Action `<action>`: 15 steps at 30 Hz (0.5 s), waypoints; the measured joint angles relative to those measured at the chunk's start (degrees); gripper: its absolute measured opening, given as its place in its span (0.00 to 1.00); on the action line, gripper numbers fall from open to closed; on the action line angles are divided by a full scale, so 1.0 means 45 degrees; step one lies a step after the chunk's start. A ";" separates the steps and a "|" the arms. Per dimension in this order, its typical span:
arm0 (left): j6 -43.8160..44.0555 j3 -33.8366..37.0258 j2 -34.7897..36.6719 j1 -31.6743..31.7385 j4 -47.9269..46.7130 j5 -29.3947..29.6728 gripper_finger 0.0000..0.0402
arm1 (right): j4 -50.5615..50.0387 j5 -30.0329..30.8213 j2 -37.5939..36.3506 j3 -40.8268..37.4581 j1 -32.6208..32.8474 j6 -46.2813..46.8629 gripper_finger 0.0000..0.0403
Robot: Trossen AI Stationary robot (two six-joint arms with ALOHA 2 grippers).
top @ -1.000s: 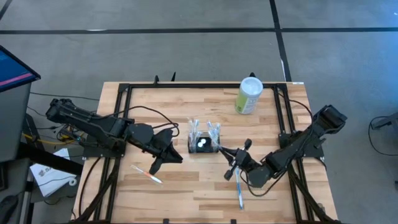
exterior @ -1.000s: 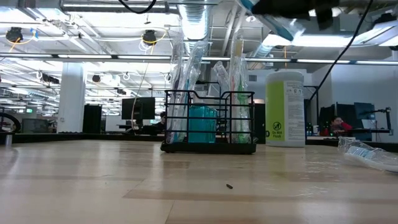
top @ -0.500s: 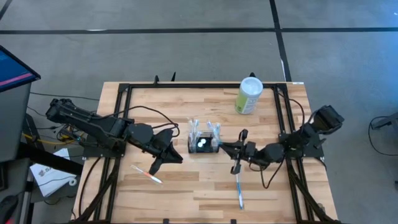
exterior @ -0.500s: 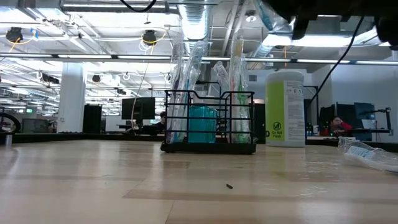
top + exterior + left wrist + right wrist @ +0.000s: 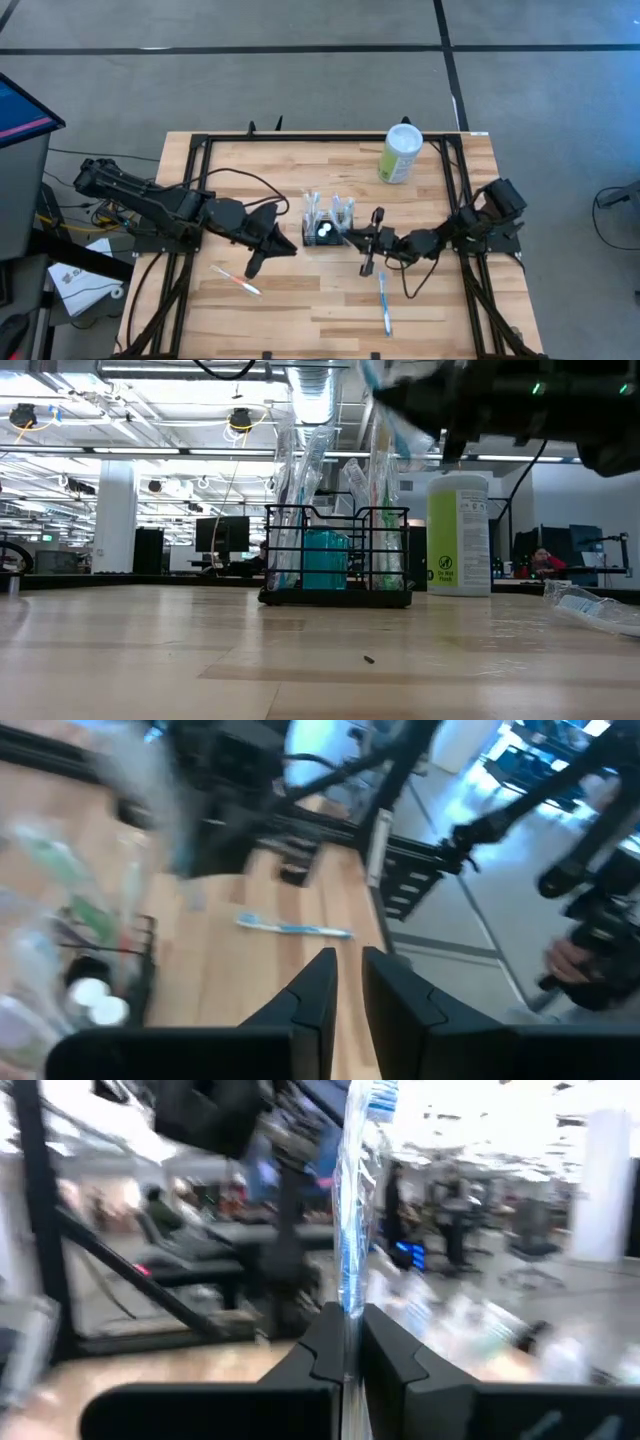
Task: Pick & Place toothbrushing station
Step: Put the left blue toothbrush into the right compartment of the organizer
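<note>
The toothbrushing station [image 5: 327, 226], a small black wire caddy, stands at mid-table with several wrapped toothbrushes upright in it; the low view shows it too [image 5: 336, 563]. My right gripper [image 5: 360, 240] hovers just right of it, shut on a blue-and-white wrapped toothbrush [image 5: 354, 1190], which the low view shows above the caddy's right end [image 5: 388, 415]. My left gripper [image 5: 283, 247] hangs left of the caddy, above the table. Its fingers [image 5: 322, 988] stand a narrow gap apart with nothing between them. My right gripper pinches the wrapped toothbrush between its two fingers, on the stretch of shaft [image 5: 349, 1295] just past the fingertips. The fingers come about level from the table's right and lie across it. The brush stands up from the fingers, lifted clear of table and caddy.
A pale-green canister [image 5: 401, 153] with a white lid stands at the far right. A blue toothbrush [image 5: 384, 304] lies on the table near the front, right of centre. Another toothbrush [image 5: 237, 280] lies at the front left. A black frame [image 5: 200, 150] borders the wooden table.
My right gripper has moved down and toward the caddy, away from the table's near edge. It has tipped a little further, to about level, still shut on the toothbrush. In the low view the toothbrush has shifted left, to above the caddy's right end.
</note>
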State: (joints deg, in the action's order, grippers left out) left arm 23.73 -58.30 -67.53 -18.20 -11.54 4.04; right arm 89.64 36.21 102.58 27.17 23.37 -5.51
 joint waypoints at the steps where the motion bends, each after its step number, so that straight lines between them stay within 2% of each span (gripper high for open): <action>1: -0.0101 0.0000 -0.0008 0.0000 0.0037 0.0235 0.12 | 0.0059 -0.0108 -0.0048 0.0074 0.0058 -0.0004 0.01; 5: -0.0985 -0.0005 -0.0543 0.0000 0.0759 0.0805 0.12 | 0.0063 -0.0316 -0.0309 0.0058 0.0199 -0.0006 0.01; 10: -0.2290 -0.0005 -0.1854 0.0000 0.2814 0.0859 0.12 | 0.0063 -0.0789 -0.0587 0.0069 0.0231 -0.0006 0.01; 15: -0.2803 -0.0005 -0.2672 0.0059 0.3630 0.2656 0.12 | 0.0060 -0.0768 -0.0665 0.0089 0.0444 -0.0113 0.02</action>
State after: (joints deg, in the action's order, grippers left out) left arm 11.11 -58.33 -79.55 -17.93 4.80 15.99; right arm 89.91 32.75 99.59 27.57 25.36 -6.02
